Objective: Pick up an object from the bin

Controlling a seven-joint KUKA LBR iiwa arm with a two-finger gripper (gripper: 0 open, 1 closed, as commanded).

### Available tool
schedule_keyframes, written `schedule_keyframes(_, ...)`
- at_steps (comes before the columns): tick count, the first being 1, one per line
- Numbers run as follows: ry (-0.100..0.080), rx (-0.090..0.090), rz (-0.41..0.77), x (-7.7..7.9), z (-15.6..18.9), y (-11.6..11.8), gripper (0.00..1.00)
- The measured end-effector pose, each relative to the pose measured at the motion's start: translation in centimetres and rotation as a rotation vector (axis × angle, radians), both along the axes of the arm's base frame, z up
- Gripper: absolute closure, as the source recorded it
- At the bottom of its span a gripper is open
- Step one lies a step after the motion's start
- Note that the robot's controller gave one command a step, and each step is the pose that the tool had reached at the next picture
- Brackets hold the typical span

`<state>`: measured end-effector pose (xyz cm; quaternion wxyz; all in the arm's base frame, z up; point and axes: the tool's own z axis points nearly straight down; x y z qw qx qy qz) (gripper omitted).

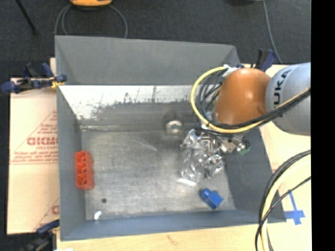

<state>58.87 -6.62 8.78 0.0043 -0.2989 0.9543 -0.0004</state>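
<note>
Orange wrist cover (241,95) on top, gripper (201,158) low on the right of the bin (146,61), open or closed: cannot tell; small blue block (211,197) just in front of it, red block (84,169) well apart at left

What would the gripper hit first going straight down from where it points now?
Most likely the crumpled, shiny clear wrapper lying right of centre in the bin, directly under the gripper. Height above it is unclear; they may already touch. The small blue piece lies off that line.
</note>
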Motion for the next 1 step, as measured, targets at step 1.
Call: schedule_keyframes(1,-0.001,-0.003,0.053,-0.02,12.22,0.26,1.00)
